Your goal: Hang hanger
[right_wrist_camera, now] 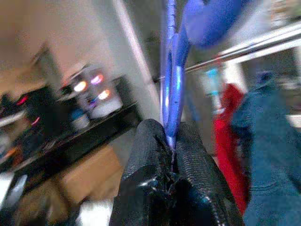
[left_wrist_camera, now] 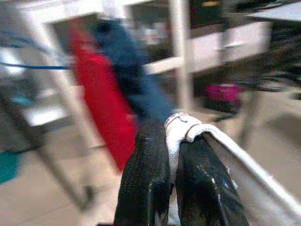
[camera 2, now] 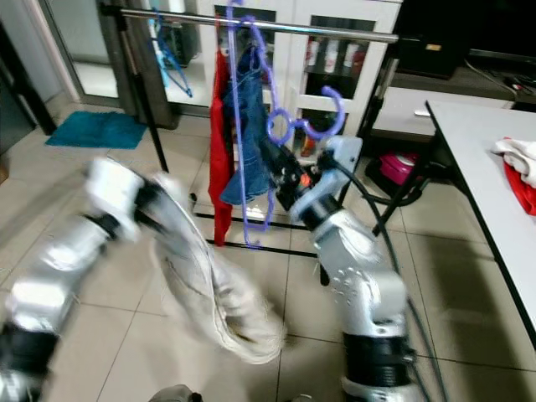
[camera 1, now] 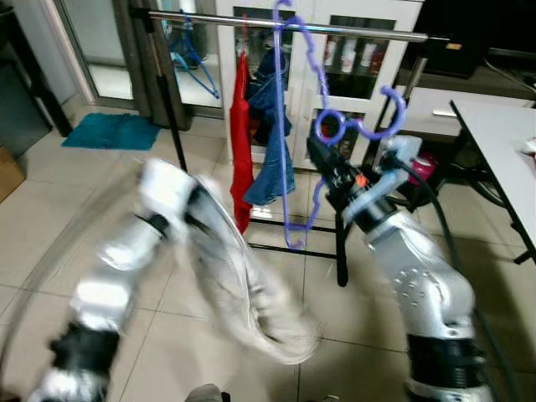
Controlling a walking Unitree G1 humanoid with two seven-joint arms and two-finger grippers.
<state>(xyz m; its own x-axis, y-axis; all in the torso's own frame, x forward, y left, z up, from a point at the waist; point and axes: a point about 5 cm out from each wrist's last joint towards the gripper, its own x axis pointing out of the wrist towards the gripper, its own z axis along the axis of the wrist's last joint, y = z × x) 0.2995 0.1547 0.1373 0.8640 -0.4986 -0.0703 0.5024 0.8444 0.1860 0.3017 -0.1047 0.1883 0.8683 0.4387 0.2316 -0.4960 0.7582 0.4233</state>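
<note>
Beige tiled floor [camera 1: 50, 218] is running under everything, glass-fronted white cabinets [camera 1: 352, 42] are closing off the back, a white tabletop [camera 2: 486, 159] is sitting along the robot's right.

Nearest: left gripper [left_wrist_camera: 171, 155], heavily motion-blurred in the head views, is clamping its two black fingers on a fold of white cloth garment [camera 1: 251, 310]. The garment is drooping from the grip toward the floor in a long loop.

Next out: right gripper [right_wrist_camera: 171, 155] is pinching shut on the thin edge of a purple plastic hanger [camera 1: 368, 126]. The arm is holding it raised in front of the rack, with the hanger's curled hook end [camera 1: 394, 105] below the bar and apart from it, so it is not hanging yet.

Behind that: black-legged clothes rack with a silver metal bar [camera 1: 352, 32]. A red garment [camera 1: 240, 151] and a blue denim garment [camera 1: 272, 142] are hanging side by side from the bar, and a blue plastic hanger [camera 1: 191, 63] is hanging further along to the left.

Far left: teal floor mat [camera 1: 113, 131] is lying by the doorway. Red-and-white cloth [camera 2: 519, 167] is lying on the tabletop.
</note>
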